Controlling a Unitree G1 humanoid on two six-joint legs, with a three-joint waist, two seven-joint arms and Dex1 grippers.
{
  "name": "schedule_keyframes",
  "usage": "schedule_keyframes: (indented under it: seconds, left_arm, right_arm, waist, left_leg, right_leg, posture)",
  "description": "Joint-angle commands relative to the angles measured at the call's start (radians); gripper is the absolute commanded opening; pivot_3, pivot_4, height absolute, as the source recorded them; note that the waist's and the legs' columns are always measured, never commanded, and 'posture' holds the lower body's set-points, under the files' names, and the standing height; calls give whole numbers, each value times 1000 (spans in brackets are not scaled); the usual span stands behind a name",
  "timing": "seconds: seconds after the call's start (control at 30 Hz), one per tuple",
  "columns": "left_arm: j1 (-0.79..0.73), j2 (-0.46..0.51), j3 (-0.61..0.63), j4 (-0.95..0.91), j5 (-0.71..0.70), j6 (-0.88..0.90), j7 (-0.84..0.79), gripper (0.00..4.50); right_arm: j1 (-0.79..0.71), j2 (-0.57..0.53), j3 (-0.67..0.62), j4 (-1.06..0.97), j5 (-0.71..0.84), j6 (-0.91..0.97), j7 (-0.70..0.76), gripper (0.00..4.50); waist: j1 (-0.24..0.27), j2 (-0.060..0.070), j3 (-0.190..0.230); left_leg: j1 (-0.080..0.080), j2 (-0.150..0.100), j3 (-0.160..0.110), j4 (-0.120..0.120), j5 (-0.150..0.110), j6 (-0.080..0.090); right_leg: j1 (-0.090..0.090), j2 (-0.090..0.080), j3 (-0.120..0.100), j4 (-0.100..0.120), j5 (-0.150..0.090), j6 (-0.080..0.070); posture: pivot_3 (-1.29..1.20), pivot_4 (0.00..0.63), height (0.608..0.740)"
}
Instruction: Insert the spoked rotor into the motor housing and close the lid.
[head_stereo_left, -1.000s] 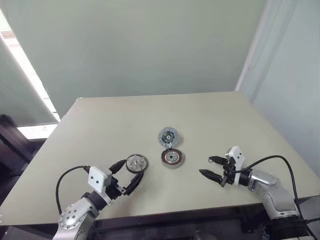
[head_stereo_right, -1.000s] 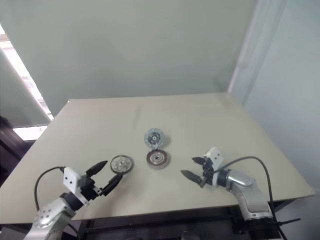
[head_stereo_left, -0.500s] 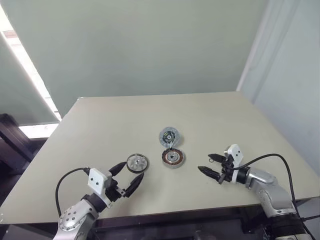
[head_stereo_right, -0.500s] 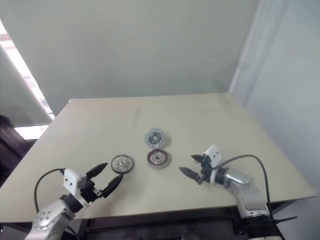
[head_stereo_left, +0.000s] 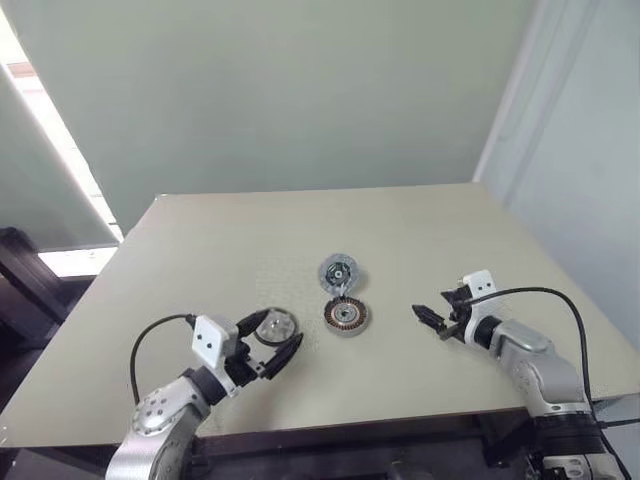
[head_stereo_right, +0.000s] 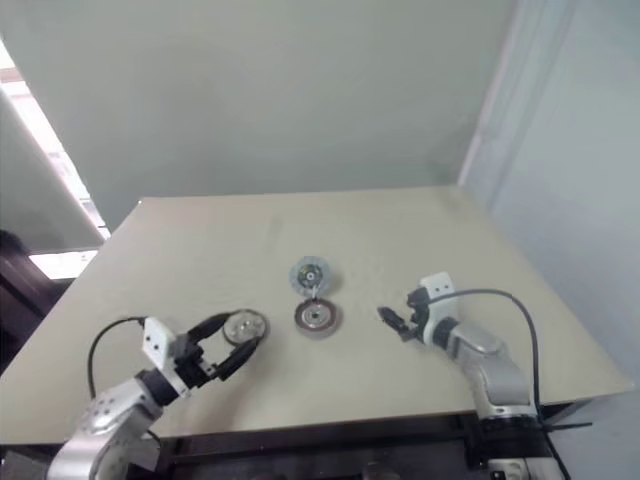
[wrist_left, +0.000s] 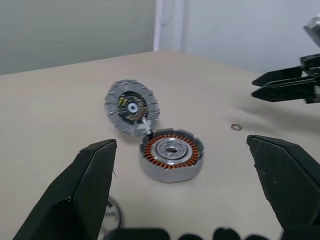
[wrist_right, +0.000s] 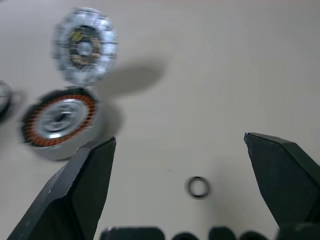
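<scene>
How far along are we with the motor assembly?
Nothing is assembled yet. The motor housing sits open on the table, windings exposed, with the lid beside it. In hand: the left gripper, open, is at the spoked rotor; the right gripper is open and empty. Left: grasp and insert rotor, close lid.
</scene>
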Motion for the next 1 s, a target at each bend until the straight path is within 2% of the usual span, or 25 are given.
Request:
schedule_keyframes:
  seconds: [0.03,0.33,0.53,1.0]
  left_arm:
    - [-23,-1,-15,-1,3,-10,-8,4483]
    - [-22,-28,-57,9,-5,-9,-16,4483]
    - [-12,-21,-67,-2,-3,7,-23,4483]
    - [-28,0,-65,15,3,29,-44,4483]
  right_arm:
    - [-41,22,2,24,-32,-16,-53,4500]
    - [-67,124,-15,227,-49,-210,-84,4500]
    - [-73,127,-11,344,-79,-321,-92,4500]
    - [-123,124,1,466,-122,-304,-105,4500]
  waist:
    - [-2,0,0]
    - [-1,0,0]
    - [-1,0,0]
    - [-2,0,0]
  left_leg:
    - [0,0,0,0,0,0]
    - [0,0,0,-1,0,0]
    - [0,0,0,-1,0,0]
    - [1,0,2,-1,0,0]
  right_leg:
    - [0,0,0,0,0,0]
    - [0,0,1,0,0,0]
    - [0,0,1,0,0,0]
    - [0,0,2,0,0,0]
  posture:
    - [0,0,740]
    - [0,0,740]
    - [0,0,740]
    - [0,0,740]
